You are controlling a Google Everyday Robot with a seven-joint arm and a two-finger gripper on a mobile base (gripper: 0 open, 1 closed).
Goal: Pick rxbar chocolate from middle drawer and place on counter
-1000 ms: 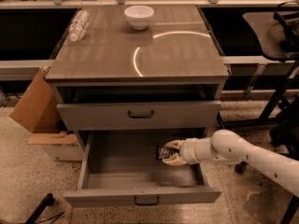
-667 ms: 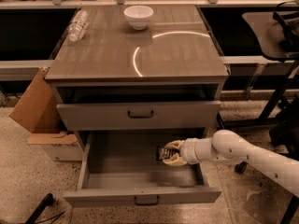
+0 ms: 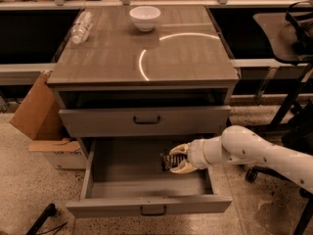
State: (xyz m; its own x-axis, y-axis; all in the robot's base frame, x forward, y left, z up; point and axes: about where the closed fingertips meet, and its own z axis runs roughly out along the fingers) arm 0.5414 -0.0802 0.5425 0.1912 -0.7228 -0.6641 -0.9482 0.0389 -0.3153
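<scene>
1. One gripper [image 3: 172,161], on the robot's single white arm [image 3: 254,153], reaches in from the right and sits inside the pulled-out middle drawer [image 3: 122,177], over the right part of its tray floor.
2. One rxbar chocolate [image 3: 165,162] is in view. It shows as a small dark wrapper at the gripper's tips, in the right half of the middle drawer.
3. The two pale fingers [image 3: 180,149] lie one above and one below the bar, closed in narrowly, and seem to pinch it. Whether the bar is lifted clear of the tray floor or still touches it cannot be told.
4. Two drawer fronts are visible: the low panel of the open middle drawer at the bottom, and a closed drawer with a taller front panel [image 3: 146,121] above it. Each has one dark bar handle.
5. One counter [image 3: 186,62] tops the cabinet, and a curved light glare runs across it.
6. On the counter stand one white bowl [image 3: 145,17] near the back edge and one clear plastic bottle [image 3: 81,26] lying at the back left corner, well apart from each other.
7. One cardboard box [image 3: 36,111] sits on the floor to the left of the cabinet.
8. Compared with a second ago, little else differs but the gripper's height and tilt. The arm is a little higher, the bar still shows at the gripper's tips, the drawer is open just as far, and the bowl and bottle have not moved.
</scene>
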